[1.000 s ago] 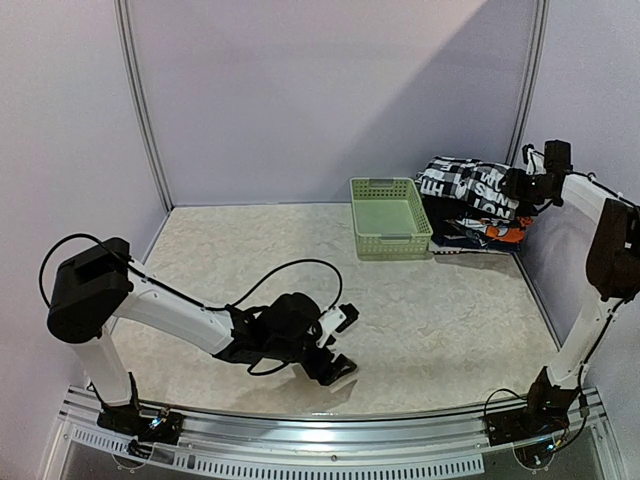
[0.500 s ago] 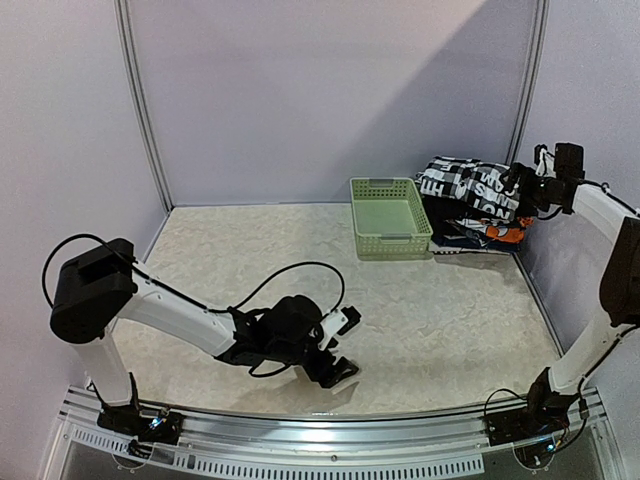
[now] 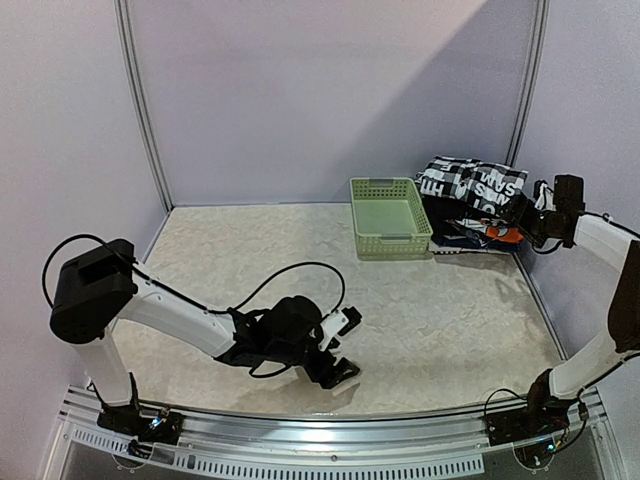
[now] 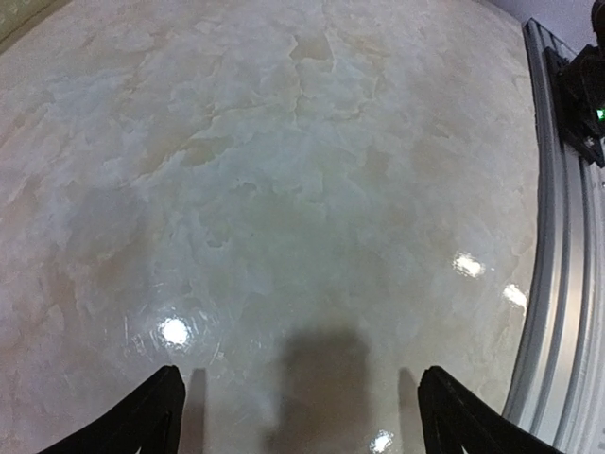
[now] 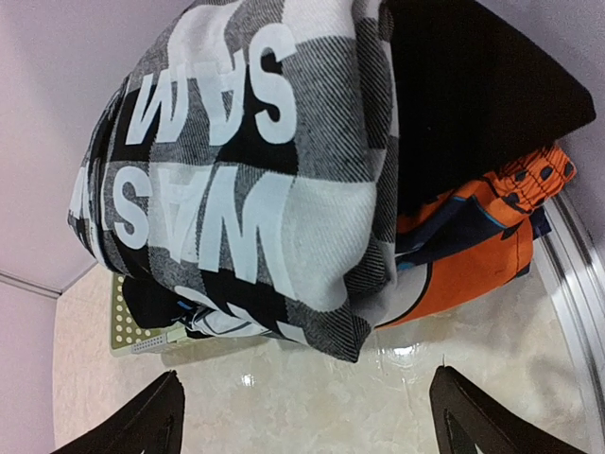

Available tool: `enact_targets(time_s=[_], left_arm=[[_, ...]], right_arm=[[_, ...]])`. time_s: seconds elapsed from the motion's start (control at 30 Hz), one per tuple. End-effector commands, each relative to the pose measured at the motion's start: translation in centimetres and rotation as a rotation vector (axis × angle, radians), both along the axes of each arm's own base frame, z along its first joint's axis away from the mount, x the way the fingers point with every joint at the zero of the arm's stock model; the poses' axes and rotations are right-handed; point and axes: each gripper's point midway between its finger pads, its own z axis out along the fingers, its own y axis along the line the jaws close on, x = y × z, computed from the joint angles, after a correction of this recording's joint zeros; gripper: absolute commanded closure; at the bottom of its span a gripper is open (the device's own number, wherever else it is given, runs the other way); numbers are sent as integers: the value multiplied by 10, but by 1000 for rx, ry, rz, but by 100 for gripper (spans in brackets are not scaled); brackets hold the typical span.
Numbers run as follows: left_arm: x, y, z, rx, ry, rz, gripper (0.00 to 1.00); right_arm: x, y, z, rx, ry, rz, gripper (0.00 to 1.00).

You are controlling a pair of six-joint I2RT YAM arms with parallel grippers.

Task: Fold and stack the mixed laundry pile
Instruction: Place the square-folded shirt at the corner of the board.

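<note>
At the near middle of the table (image 3: 450, 310), the left gripper (image 3: 343, 345) hangs low over bare marbled surface. Its jaws are spread wide with nothing between them, and the wrist view shows only the glossy tabletop under its fingers (image 4: 151, 411). Farther back, right of centre, the pale green basket (image 3: 390, 215) sits on the table. Just beside it, in the far right corner, lies the laundry pile (image 3: 475, 200): the checked shirt (image 5: 255, 170) with white lettering draped on top, the black cloth (image 5: 473, 85) against the wall, and an orange printed piece (image 5: 473, 255) poking out underneath. The right gripper (image 3: 532, 215) hovers close to the pile's right side, jaws wide apart, gripping nothing.
</note>
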Motion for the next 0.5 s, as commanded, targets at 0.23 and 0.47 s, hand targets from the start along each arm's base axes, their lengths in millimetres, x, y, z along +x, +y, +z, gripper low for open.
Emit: enact_targets(time_s=[0.23, 0.47], left_arm=[[-11, -6, -2, -18, 12, -21, 14], [-9, -3, -1, -9, 4, -10, 14]], right_arm=[[27, 1, 7, 62, -94, 4, 15], [40, 0, -1, 83, -78, 10, 23]])
